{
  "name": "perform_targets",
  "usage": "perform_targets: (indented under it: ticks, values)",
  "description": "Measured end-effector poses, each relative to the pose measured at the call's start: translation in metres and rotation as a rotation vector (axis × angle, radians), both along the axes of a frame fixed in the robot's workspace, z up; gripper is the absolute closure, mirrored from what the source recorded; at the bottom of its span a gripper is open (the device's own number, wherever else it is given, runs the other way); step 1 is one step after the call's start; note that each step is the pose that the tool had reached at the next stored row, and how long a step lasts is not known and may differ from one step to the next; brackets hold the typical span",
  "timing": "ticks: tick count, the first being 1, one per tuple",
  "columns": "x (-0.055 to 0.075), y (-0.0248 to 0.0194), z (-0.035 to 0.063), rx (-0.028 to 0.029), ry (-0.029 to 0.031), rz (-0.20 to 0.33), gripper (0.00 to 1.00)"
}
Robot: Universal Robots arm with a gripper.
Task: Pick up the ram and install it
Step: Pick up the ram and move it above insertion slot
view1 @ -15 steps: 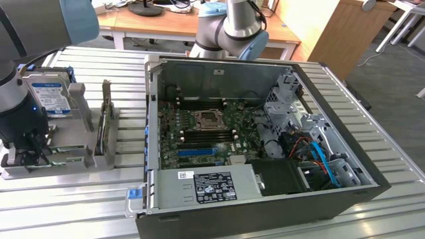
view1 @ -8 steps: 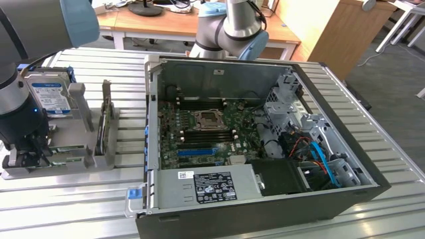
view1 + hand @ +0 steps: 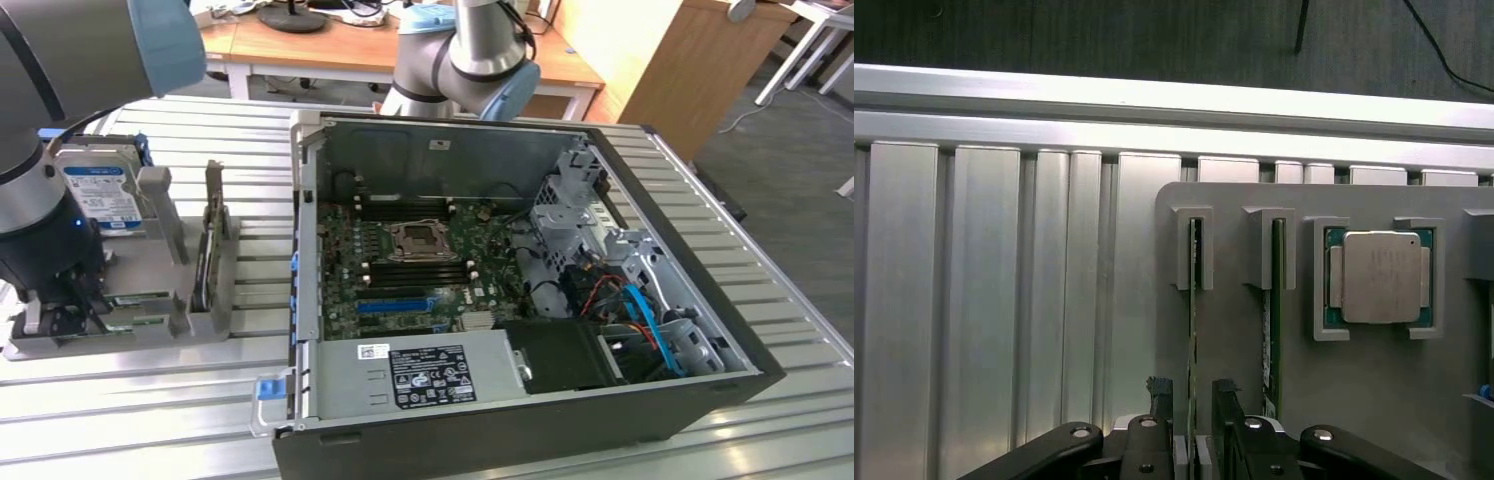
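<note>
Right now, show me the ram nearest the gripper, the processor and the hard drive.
ram [image 3: 1195, 300]: wrist view, the stick's green edge.
processor [image 3: 1381, 277]: wrist view, middle of its silver lid.
hard drive [image 3: 96, 187]: exterior view, its blue label.

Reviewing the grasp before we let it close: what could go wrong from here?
1. The open gripper straddles the ram, which stands on edge in its holder; closing off-centre might tilt or jam it in the slot.
2. One finger sits between that ram and the second stick, so it could knock the neighbour.
</note>
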State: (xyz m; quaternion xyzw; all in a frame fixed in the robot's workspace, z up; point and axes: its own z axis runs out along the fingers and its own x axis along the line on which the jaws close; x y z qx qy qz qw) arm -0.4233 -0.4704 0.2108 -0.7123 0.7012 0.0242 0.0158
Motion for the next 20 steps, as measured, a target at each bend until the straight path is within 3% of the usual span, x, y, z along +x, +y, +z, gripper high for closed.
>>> perform_targets:
  ticks: [20]
  values:
    - [0.014, -0.0020, -0.0008, 0.0052, -0.0001, 0.000, 0.70]
